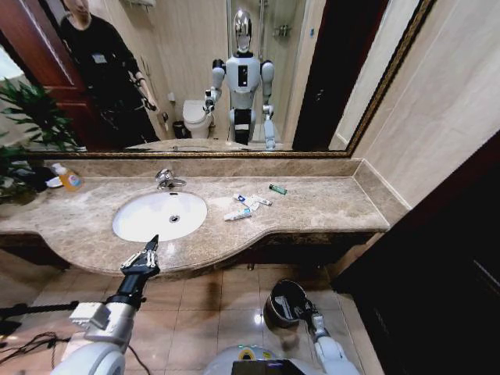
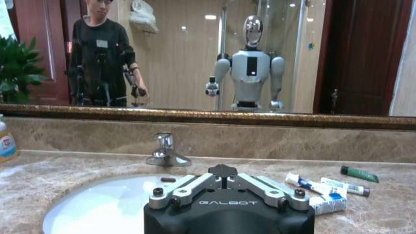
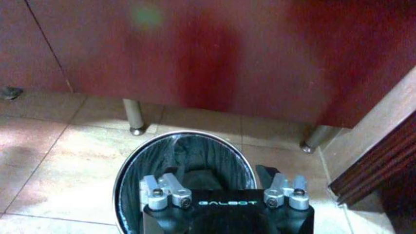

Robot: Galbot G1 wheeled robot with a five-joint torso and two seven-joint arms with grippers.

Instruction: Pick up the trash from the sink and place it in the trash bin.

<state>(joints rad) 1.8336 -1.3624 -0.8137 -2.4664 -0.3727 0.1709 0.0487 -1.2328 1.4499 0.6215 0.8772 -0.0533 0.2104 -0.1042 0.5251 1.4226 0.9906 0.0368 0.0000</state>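
The white sink [image 1: 148,223] [image 2: 91,212] is set in the marble counter. The trash lies on the counter just right of the basin: white-and-blue tubes [image 1: 238,213] [image 2: 327,203] and a small dark green tube [image 1: 277,189] [image 2: 359,174]. My left gripper [image 1: 151,248] [image 2: 223,171] is shut and holds nothing; it hovers at the counter's front edge, in front of the basin, pointing at the faucet [image 1: 166,180]. The black trash bin [image 1: 275,295] [image 3: 130,163] stands on the floor below the counter. My right gripper [image 1: 301,309] [image 3: 224,190] hangs open right over its mouth, with nothing between the fingers.
An orange soap bottle [image 1: 69,179] [image 2: 5,144] stands at the counter's far left beside a plant [image 1: 27,117]. A mirror backs the counter. Dark wooden panels [image 1: 437,266] close in the right side, and cabinet legs [image 3: 133,117] stand behind the bin on the tiled floor.
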